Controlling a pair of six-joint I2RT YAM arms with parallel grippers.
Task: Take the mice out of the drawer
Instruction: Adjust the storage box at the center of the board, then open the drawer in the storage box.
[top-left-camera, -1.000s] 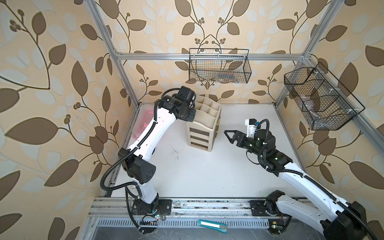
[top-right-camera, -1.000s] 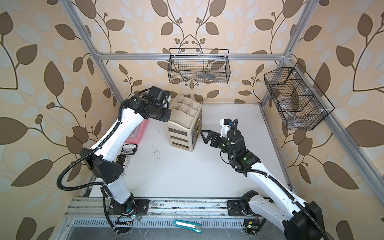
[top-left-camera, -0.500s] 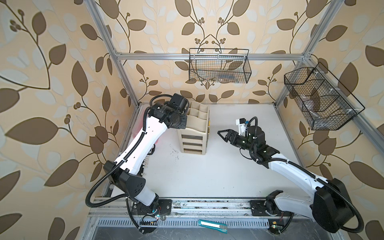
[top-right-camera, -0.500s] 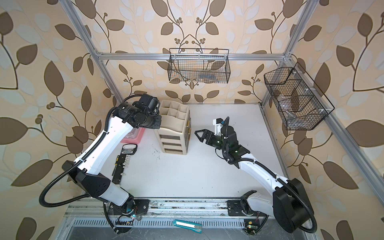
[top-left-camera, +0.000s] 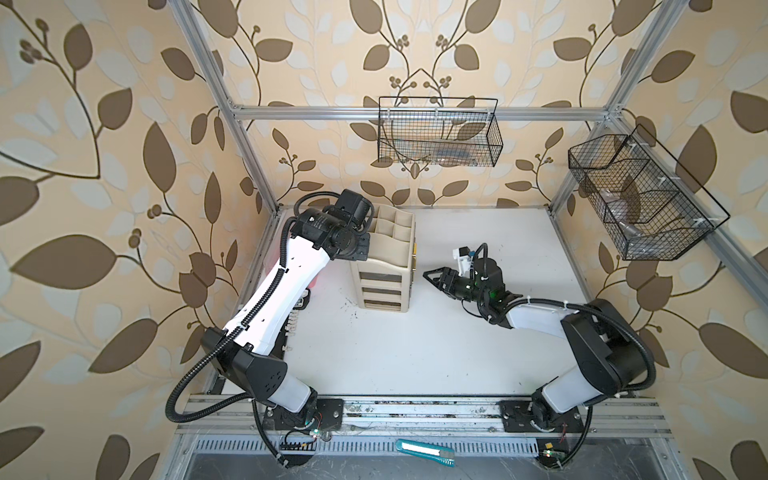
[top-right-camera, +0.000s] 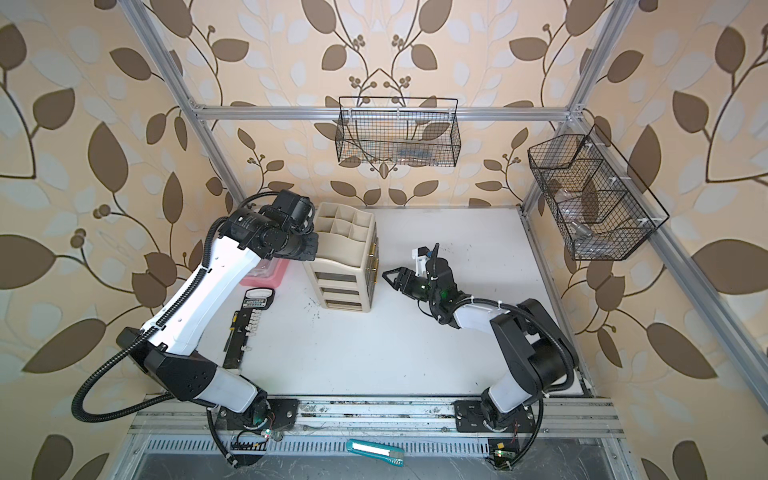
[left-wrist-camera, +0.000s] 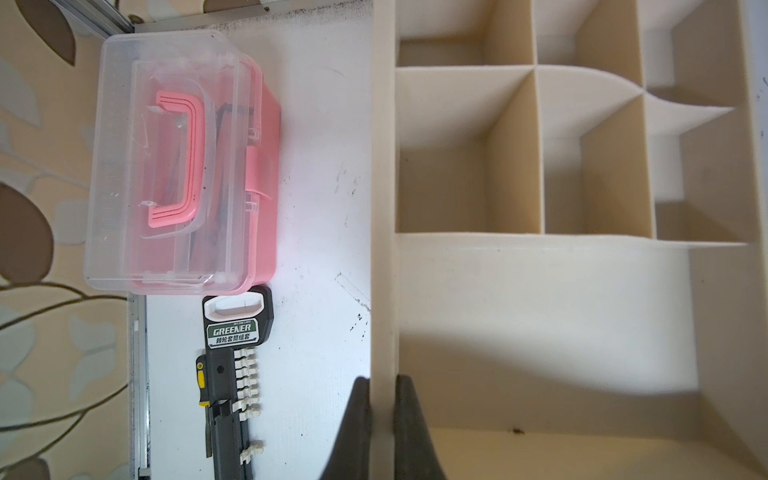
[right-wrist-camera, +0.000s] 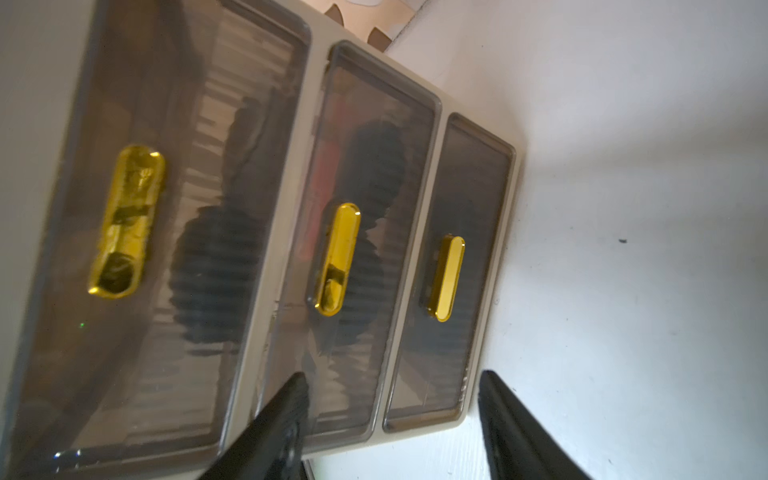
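L tool (left-wrist-camera: 383, 380), clenched on beige plastic organiser (top-left-camera: 388, 266) wall, dragged it left; R tool (right-wrist-camera: 393, 374), released, nears shut gold-handled drawers (right-wrist-camera: 374, 187).

Left tool (left-wrist-camera: 382, 386) dragged the drawer unit (top-left-camera: 384, 266) leftward; right tool (top-left-camera: 433, 277) followed, jaws narrowing.

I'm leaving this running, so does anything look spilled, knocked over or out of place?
Nothing is spilled or toppled. The organizer stands upright, drawers shut, its wall pinched by the left claw. Only oddities: dark specks on the table beside it, and a teal box cutter lying off the table by the front rail.
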